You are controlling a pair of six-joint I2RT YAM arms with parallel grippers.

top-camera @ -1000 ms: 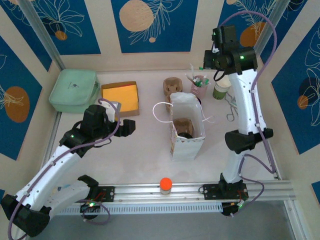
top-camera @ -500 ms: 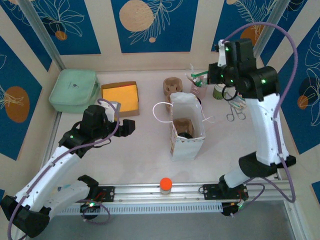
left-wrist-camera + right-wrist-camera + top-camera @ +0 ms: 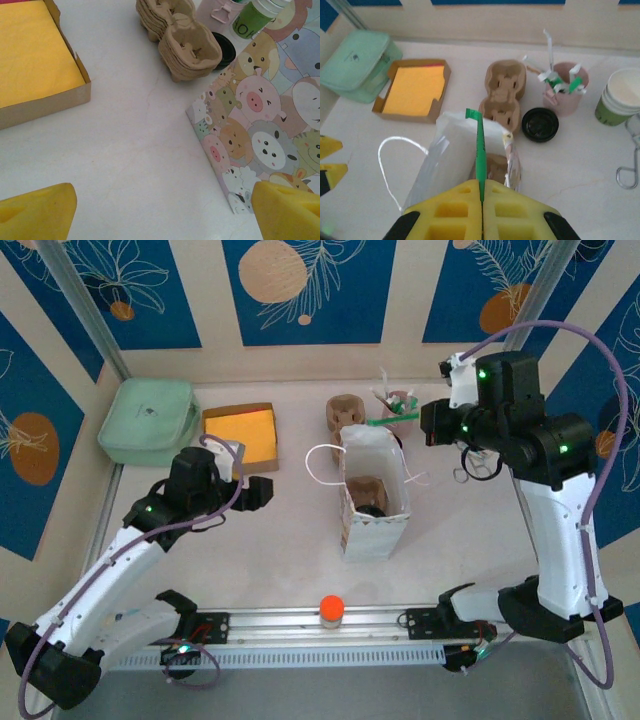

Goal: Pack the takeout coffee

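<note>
Desk scene during packing, read from the arm bases outward. The open paper bag (image 3: 375, 535), printed with cartoon animals, stands at mid-desk. A dark round top inside it, against a brown cardboard insert, is judged to be the takeout coffee (image 3: 372, 508) already seated there; the cup's green side is hidden. Beyond the bag lie a stack of cardboard carriers (image 3: 506, 80), a loose black lid (image 3: 540, 125), the pink cup of sticks (image 3: 566, 90) and a lidless green-and-white cup (image 3: 622, 100). Likely hazard: the thin green stick (image 3: 479, 150), held by one end above the bag mouth, may swivel in the grip or catch the far rim or the white handle loop (image 3: 390, 155). The bag is light and nothing braces it, so a snag could tip it and spill the coffee. The left fingers (image 3: 35, 210) are spread wide, empty, well above bare desk beside the bag's patterned wall. The right fingers (image 3: 455, 200) are pressed together on the stick's base.
</note>
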